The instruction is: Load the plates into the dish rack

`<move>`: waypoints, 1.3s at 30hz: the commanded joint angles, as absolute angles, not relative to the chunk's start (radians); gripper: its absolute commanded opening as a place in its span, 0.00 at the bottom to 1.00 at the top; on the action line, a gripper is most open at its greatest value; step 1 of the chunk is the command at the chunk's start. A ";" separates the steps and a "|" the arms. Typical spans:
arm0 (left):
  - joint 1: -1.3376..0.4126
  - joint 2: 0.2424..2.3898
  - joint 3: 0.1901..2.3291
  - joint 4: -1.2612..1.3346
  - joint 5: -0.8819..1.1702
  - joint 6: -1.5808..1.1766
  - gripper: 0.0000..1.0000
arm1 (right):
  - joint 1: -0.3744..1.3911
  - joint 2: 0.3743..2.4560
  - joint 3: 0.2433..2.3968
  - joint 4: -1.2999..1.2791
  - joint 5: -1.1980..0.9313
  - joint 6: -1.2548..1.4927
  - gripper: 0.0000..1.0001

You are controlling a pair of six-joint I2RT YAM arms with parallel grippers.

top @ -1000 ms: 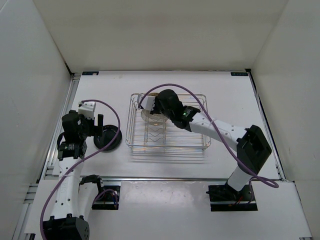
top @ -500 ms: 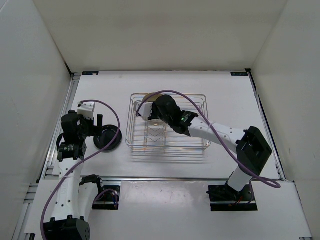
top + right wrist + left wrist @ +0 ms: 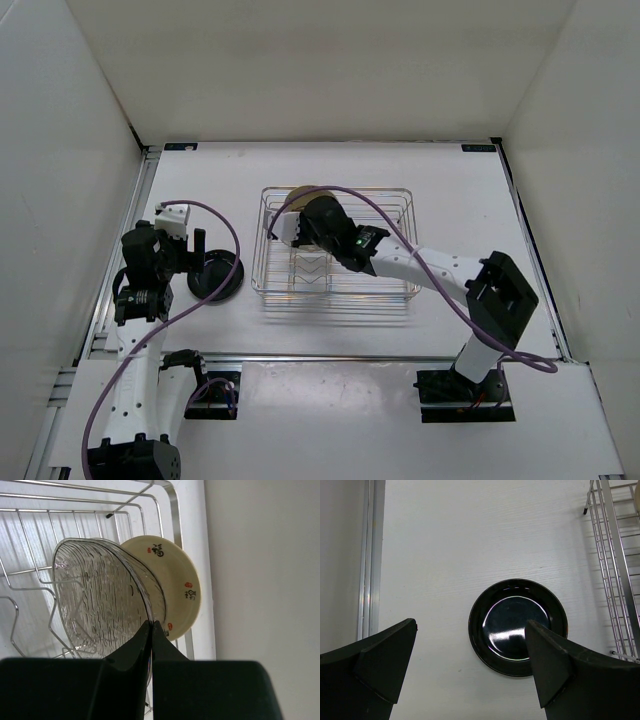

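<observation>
Right wrist view: a translucent smoky-grey plate (image 3: 100, 605), ribbed and glassy, stands on edge inside the chrome wire dish rack (image 3: 172, 505). The right gripper (image 3: 151, 625) is pinched on the plate's rim. Just behind it a matte tan plate (image 3: 177, 587) with small red and black marks stands upright near the rack's end wires; whether the two plates touch cannot be told. Outside the rack, a glossy black plate (image 3: 517, 625) lies flat on the white table (image 3: 445, 540), below the left gripper (image 3: 470, 626), whose jaws are spread wide and hold nothing.
</observation>
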State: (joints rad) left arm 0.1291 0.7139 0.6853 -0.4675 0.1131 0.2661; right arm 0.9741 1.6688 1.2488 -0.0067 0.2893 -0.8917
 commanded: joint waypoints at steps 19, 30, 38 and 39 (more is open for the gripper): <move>0.135 0.687 0.696 -0.474 0.127 0.270 1.00 | 0.986 1.721 1.304 -0.075 0.213 -0.810 0.00; 0.135 0.678 0.696 -0.483 0.127 0.270 1.00 | 0.977 1.761 1.342 -0.095 0.193 -0.792 0.06; 0.144 0.678 0.696 -0.483 0.127 0.270 1.00 | 0.977 1.761 1.342 -0.124 0.193 -0.782 0.10; 0.144 0.678 0.696 -0.483 0.127 0.270 1.00 | 0.977 1.761 1.342 -0.133 0.183 -0.773 0.10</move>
State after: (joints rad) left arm 0.1364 0.6922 0.6853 -0.4713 0.1131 0.2687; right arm 0.9699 1.7439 1.3075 -0.0891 0.2474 -0.8188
